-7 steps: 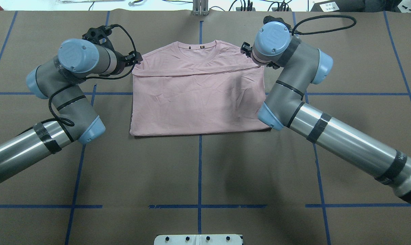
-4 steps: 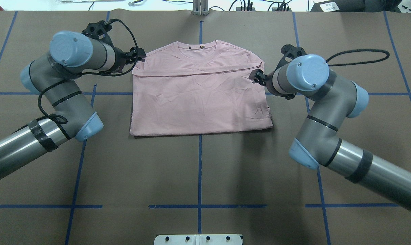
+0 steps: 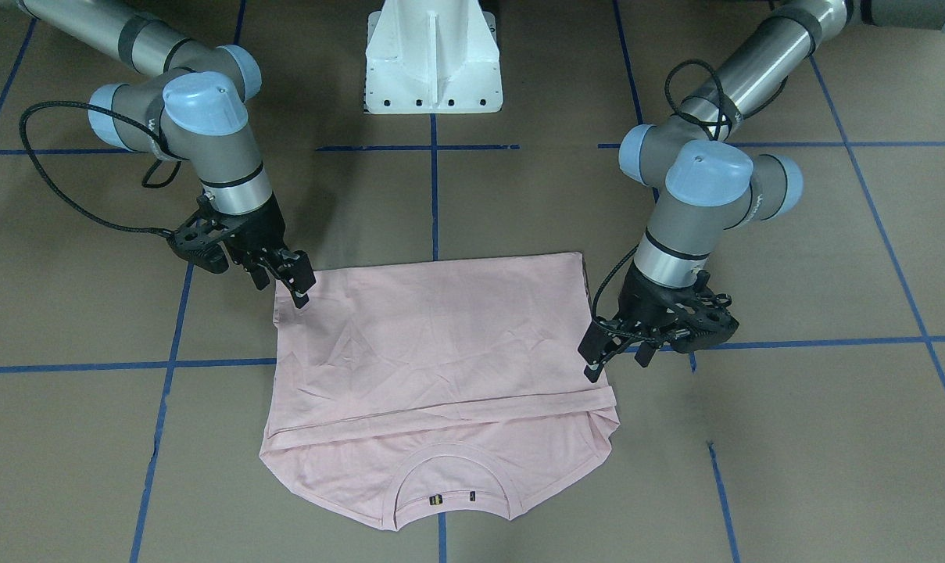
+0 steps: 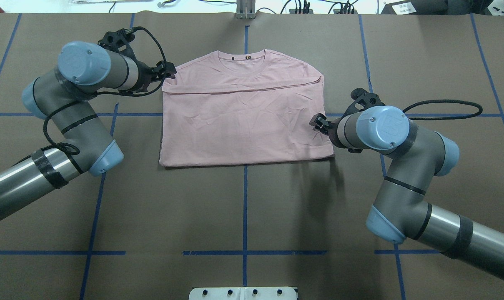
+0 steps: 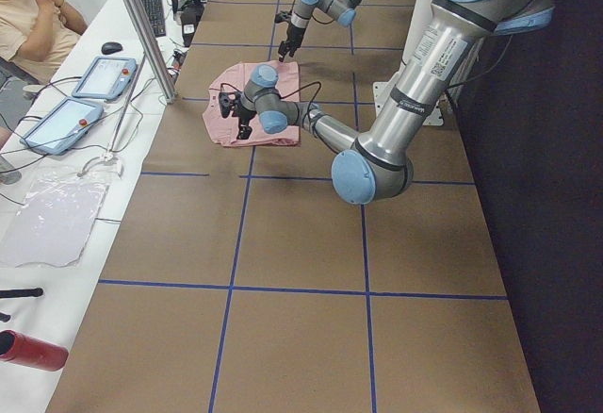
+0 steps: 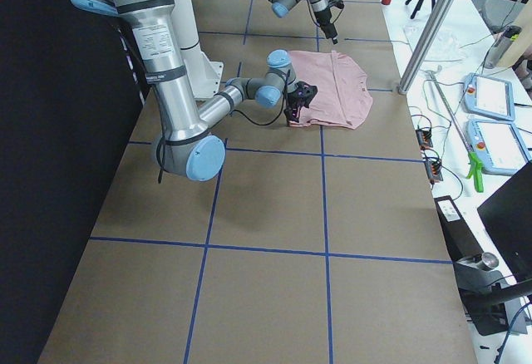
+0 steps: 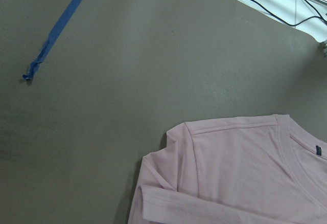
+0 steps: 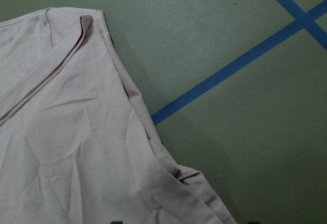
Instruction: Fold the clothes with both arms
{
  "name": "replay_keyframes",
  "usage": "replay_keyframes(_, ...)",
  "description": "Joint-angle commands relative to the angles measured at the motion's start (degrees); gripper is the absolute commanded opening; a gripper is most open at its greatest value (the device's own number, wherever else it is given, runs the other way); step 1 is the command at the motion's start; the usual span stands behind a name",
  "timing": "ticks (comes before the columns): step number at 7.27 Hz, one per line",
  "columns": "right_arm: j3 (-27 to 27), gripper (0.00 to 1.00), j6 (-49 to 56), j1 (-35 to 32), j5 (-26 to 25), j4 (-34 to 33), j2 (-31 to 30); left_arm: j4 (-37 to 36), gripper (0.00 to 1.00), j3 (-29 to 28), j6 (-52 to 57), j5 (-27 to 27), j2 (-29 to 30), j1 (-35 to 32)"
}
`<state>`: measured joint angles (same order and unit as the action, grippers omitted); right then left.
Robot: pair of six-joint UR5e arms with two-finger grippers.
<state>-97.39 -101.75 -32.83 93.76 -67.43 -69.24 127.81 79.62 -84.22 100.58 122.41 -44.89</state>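
Note:
The pale pink T-shirt (image 4: 243,121) lies folded flat on the brown table, collar (image 4: 241,58) at the far side; its dog print and lettering are hidden. It also shows in the front-facing view (image 3: 441,352). My left gripper (image 4: 170,70) hovers at the shirt's far left shoulder corner, also in the front-facing view (image 3: 617,361), open and empty. My right gripper (image 4: 317,123) hangs over the shirt's right edge near the hem, also in the front-facing view (image 3: 288,283), open and empty. The wrist views show parts of the shirt, bare table and blue tape.
The white pedestal base (image 3: 433,62) stands at the robot's side of the table. Blue tape lines (image 4: 245,208) cross the brown table cover. In the exterior left view an operator (image 5: 28,17), tablets (image 5: 99,78) and a metal pole (image 5: 141,26) stand beyond the table's far edge.
My right arm has swung back toward the robot, its gripper moving from the shirt's far right shoulder down along the right edge. My left arm has barely moved. The shirt stays put.

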Motion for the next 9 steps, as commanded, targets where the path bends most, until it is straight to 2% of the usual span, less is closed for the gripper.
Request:
replay_keyframes(1, 0.2, 0.79, -0.4, 1.9, -2.1, -0.4, -0.7, 0.1, 1.00, 0.0, -0.4, 0.0, -0.1, 0.1)
replay_keyframes(2, 0.2, 0.77, -0.4, 2.0, -2.1, -0.6, -0.8, 0.1, 1.00, 0.0, -0.6, 0.0, 0.2, 0.1)
replay_keyframes(3, 0.0, 0.69, -0.5, 2.0, -2.1, -0.6, -1.2, 0.1, 1.00, 0.0, -0.6, 0.0, 0.1, 0.2)
replay_keyframes(4, 0.1, 0.33, -1.4, 2.3, -2.1, -0.6, -1.2, 0.1, 1.00, 0.0, -0.5, 0.0, 0.1, 0.1)
replay_keyframes(5, -0.1, 0.07, -1.7, 2.5, -2.2, -0.6, -1.6, 0.1, 1.00, 0.0, -0.6, 0.0, 0.2, 0.2)
replay_keyframes(6, -0.3, 0.00, -1.7, 2.5, -2.2, -0.6, -1.8, 0.1, 1.00, 0.0, -0.6, 0.0, 0.2, 0.1)
replay_keyframes(8, -3.2, 0.00, -1.8, 3.6, -2.1, -0.5, -3.7, 0.0, 1.00, 0.0, -0.6, 0.0, 0.5, 0.2)
replay_keyframes(9, -8.9, 0.00, -2.0, 5.6, -2.0, -0.6, -8.0, 0.0, 1.00, 0.1, -0.7, 0.0, 0.7, 0.2)
